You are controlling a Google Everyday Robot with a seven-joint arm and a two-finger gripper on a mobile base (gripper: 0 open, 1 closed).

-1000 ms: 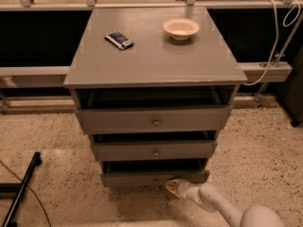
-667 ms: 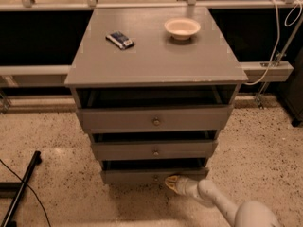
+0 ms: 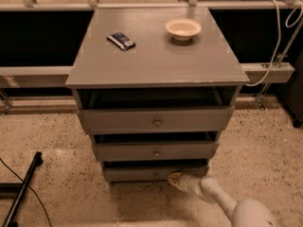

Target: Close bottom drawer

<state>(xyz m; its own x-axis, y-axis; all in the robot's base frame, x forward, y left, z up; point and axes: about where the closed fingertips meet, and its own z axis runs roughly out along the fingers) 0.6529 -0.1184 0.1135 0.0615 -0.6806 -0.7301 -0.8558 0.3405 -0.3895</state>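
Only one camera on this rig, so one view it is: looking down at the front of a grey cabinet with three drawers.

The bottom drawer (image 3: 135, 174) is the lowest, narrowest front, sitting just above the speckled floor (image 3: 57, 141). There's a dark strip showing above its front, so I'd call it not fully home yet. The middle drawer (image 3: 123, 152) and top drawer (image 3: 113, 120) show the same kind of gap, but those aren't my job.

My claw (image 3: 173, 178) is right down at floor level, with its yellowish tip at the bottom drawer's front, a little right of the front's middle. It looks like it's touching the front, or as good as. I honestly can't tell how far open the claw is from here, and I don't see it holding anything. The white arm (image 3: 218, 197) comes in low from the lower right corner. That makes sense to me: closing only needs a shove, so it lines up behind the front instead of grabbing anything.

On the cabinet's top surface (image 3: 156, 65) there's a pale bowl (image 3: 183, 29) and a small dark packet (image 3: 121, 40), well apart from each other. My guess is they'd stay put with a smooth, slow push.

One worry is that I'm pushing off-centre, so the drawer might skew and bind. I'd go straight in and slowly.
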